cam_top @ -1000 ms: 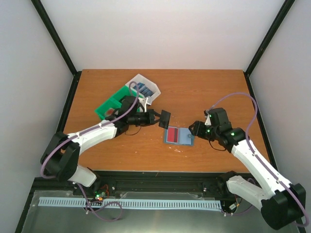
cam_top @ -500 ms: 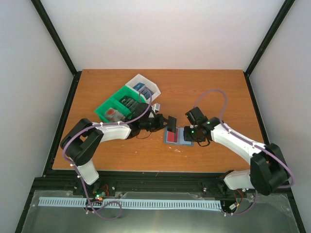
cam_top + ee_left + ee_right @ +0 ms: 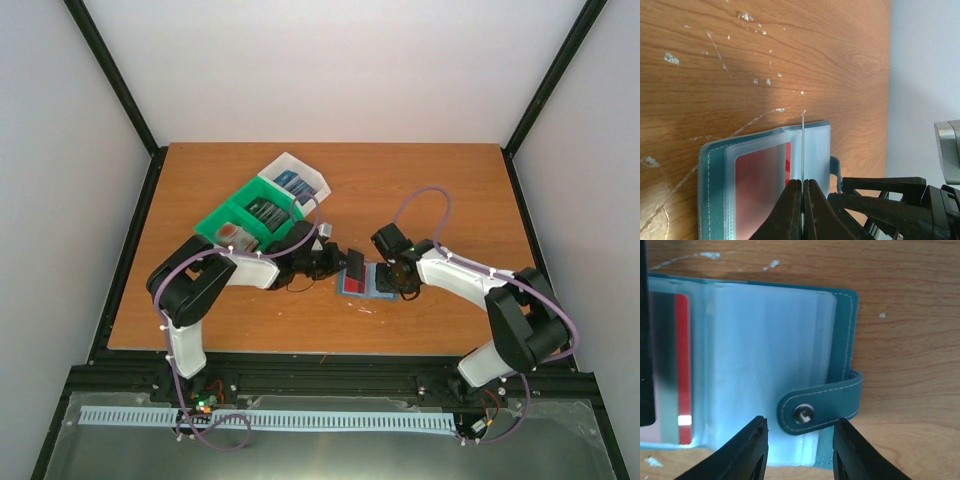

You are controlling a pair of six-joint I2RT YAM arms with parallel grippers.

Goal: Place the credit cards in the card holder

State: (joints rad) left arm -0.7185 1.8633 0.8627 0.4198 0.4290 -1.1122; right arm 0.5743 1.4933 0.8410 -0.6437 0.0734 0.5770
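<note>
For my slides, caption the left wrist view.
Left claw pinches a credit card edge-on over the open teal card holder, a red card in its clear sleeve.

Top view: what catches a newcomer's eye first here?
The open teal card holder mid-table, with a red card in its left half. The left end effector pinches a dark card over it, while the right end effector hangs open-jawed around the snap strap. Behind the left arm sits a bright green bin.

I see a scratched wooden table and a stitched matt card holder with glossy plastic sleeves.
</note>
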